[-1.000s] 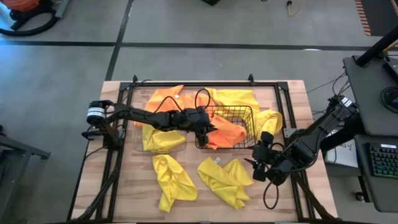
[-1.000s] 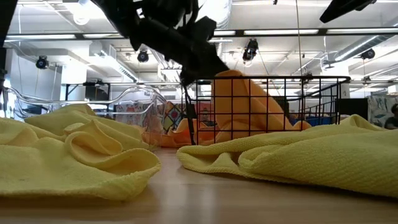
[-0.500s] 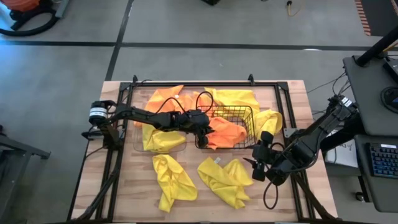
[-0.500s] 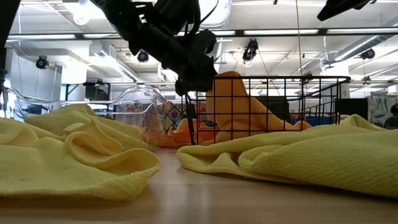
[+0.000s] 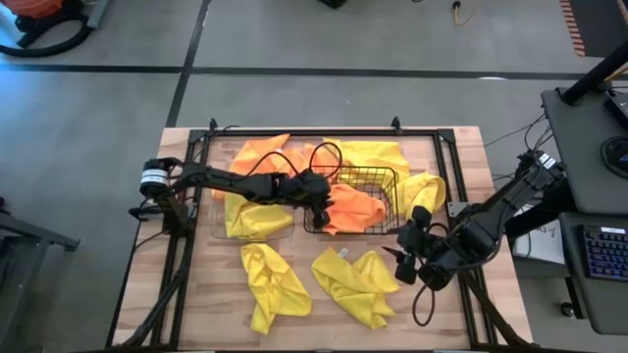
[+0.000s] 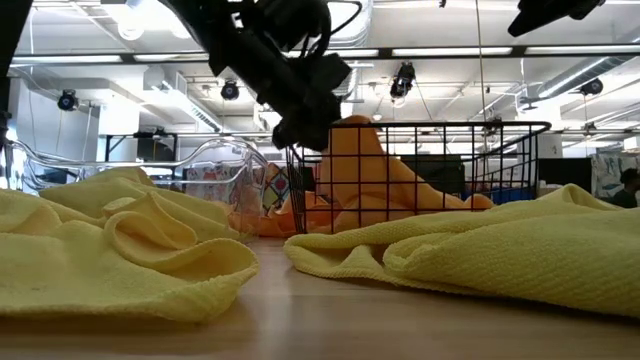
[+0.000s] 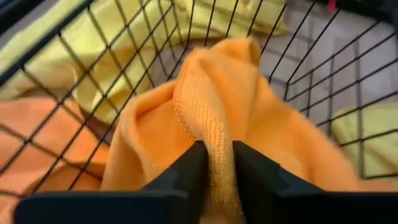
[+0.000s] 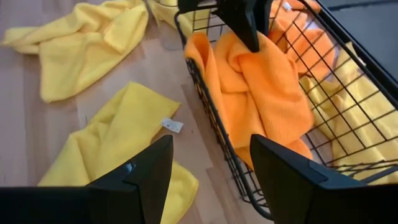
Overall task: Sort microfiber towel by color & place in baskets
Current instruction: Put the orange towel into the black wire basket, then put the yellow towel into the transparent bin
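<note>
Now left gripper (image 7: 215,163) pinches an orange towel (image 7: 249,118) inside the wire basket (image 5: 378,176) — right gripper (image 8: 210,163) wide.

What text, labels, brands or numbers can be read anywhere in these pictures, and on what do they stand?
No text can be read in any view.
The small white tag on a yellow towel near the wire basket: too small to read.
The keyboard on the desk beside the table: its keys are too small to read.
The silver band on the left arm's base: any marking is blurred.
</note>
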You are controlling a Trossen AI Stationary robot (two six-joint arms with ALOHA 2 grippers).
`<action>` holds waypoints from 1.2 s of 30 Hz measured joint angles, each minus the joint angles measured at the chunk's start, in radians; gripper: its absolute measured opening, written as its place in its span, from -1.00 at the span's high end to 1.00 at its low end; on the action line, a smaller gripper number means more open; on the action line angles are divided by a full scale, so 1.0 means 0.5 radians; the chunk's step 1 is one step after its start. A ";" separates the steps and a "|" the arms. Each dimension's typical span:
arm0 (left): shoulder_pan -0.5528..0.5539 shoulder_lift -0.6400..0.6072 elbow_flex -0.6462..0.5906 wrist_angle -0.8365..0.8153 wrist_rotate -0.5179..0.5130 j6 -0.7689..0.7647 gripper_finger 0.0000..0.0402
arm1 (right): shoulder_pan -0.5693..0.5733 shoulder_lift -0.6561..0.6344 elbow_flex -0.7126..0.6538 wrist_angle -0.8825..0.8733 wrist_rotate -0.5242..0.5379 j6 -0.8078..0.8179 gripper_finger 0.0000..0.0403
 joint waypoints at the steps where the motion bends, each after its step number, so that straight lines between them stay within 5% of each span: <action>1: -0.001 -0.001 0.017 0.001 0.000 0.001 0.60 | -0.003 0.000 0.000 -0.001 0.000 0.012 -0.04; 18: -0.010 -0.028 0.312 -0.319 0.008 0.046 -0.30 | -0.021 -0.002 0.000 -0.007 -0.005 0.129 -0.04; 26: -0.151 -0.302 0.263 -0.282 -0.024 0.212 -0.26 | -0.233 -0.002 0.000 -0.164 -0.025 0.296 -0.04; 36: -0.427 -0.755 -0.047 -0.109 -0.149 0.247 -0.09 | -0.795 -0.040 0.000 -0.537 -0.337 0.233 -0.04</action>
